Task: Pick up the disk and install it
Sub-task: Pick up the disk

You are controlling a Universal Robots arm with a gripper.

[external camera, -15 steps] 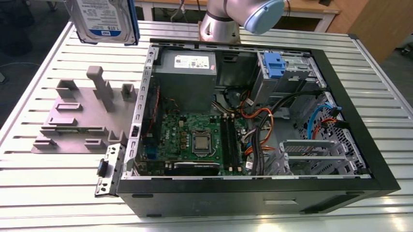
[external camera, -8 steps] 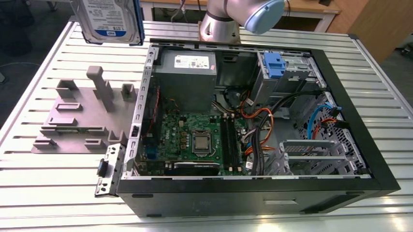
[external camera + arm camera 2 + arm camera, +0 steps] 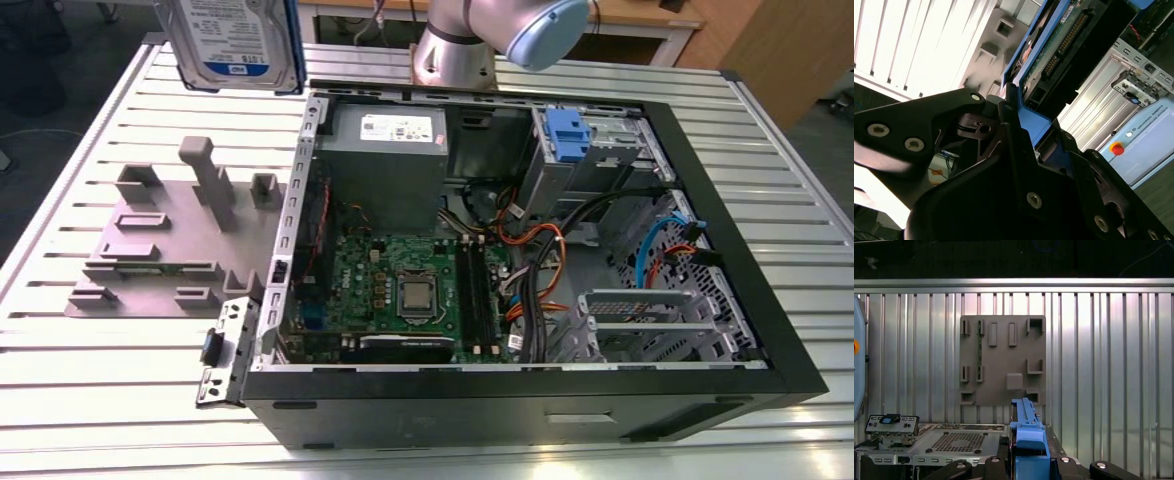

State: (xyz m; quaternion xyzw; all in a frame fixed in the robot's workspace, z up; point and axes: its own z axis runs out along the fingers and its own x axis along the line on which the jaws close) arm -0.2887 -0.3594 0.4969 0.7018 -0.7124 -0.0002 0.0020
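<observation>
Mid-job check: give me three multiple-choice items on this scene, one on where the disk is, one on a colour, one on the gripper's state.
1. Where is the disk?
A. in the drive bay
B. flat on the grey plate
C. held up above the table

2. What colour is the bracket framing the disk?
A. red
B. blue
C. yellow

3. What state is the gripper in?
A. open and empty
B. shut on the disk
C. shut on a cable

Answers:
1. C: the exterior view shows it raised, outside the case.
2. B: it is blue in both wrist views.
3. B: the bracket sits clamped in it in both wrist views.
</observation>
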